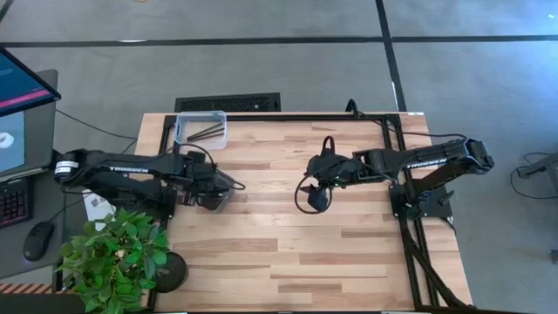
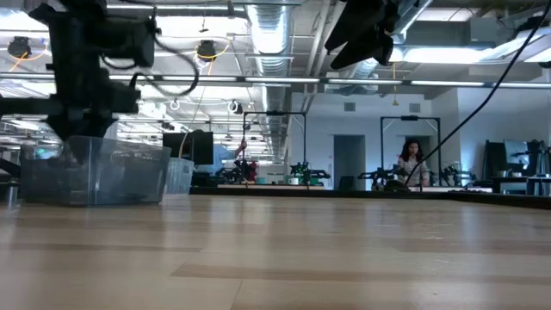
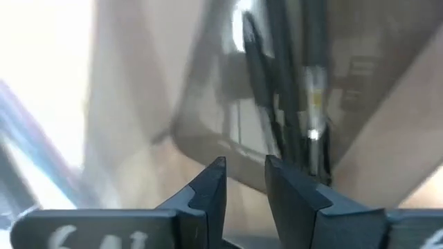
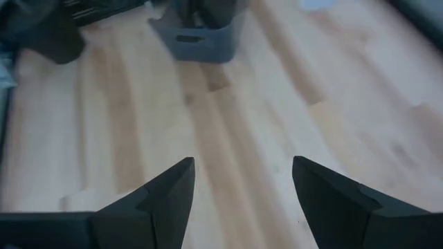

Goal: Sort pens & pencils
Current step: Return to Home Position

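Light wood-plank desk (image 1: 288,253) on grey floor (image 1: 261,61) crossed by dark seams; black floor vent (image 1: 227,102) just behind it. Left side: monitor (image 1: 17,105), mouse (image 1: 37,240), leafy potted plant (image 1: 113,257). Low view: open ceiling, silver ducts (image 2: 275,34), pale far wall with doorway (image 2: 349,161); person (image 2: 411,164) seated far back.

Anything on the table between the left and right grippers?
No. In the high view, only bare wooden tabletop lies between the left gripper and the right gripper.

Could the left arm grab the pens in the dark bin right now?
Probably yes. The left gripper hangs just above the dark bin, slightly open, and nothing covers the pens lying inside.
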`<state>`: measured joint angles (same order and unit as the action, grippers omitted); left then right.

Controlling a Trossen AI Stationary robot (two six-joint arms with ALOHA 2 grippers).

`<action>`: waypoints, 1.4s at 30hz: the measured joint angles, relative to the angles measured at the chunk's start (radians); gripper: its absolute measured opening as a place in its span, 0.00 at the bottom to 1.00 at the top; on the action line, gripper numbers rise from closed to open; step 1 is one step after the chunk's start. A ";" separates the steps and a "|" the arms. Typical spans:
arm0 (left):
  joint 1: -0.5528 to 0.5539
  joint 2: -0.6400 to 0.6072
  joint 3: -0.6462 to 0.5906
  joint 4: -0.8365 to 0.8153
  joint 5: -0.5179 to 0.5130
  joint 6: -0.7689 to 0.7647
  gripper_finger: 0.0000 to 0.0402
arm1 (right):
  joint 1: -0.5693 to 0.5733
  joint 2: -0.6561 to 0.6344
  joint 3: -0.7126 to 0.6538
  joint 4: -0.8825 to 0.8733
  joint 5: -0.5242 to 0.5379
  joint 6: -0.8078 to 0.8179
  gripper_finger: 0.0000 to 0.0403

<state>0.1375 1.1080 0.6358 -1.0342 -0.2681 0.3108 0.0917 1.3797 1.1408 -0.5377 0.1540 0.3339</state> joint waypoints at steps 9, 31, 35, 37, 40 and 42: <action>0.008 -0.281 0.106 0.214 0.043 -0.063 0.23 | -0.022 -0.128 -0.001 0.107 0.053 -0.325 0.66; 0.255 -0.699 0.023 0.542 -0.243 -0.142 0.23 | -0.542 -0.681 -0.309 0.208 -0.260 -0.553 0.66; 0.263 -0.784 -0.087 0.589 -0.248 -0.173 0.23 | -0.592 -0.863 -0.526 0.389 -0.318 -0.489 0.66; 0.262 -0.843 -0.140 0.610 -0.264 -0.190 0.23 | -0.600 -0.951 -0.615 0.452 -0.319 -0.464 0.66; 0.263 -0.943 -0.211 0.647 -0.279 -0.219 0.23 | -0.599 -1.073 -0.721 0.481 -0.314 -0.432 0.66; 0.263 -1.003 -0.248 0.683 -0.292 -0.238 0.23 | -0.599 -1.146 -0.774 0.497 -0.314 -0.408 0.66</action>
<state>0.4002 0.1048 0.3877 -0.3517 -0.5603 0.0729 -0.5074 0.2335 0.3667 -0.0405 -0.1598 -0.0745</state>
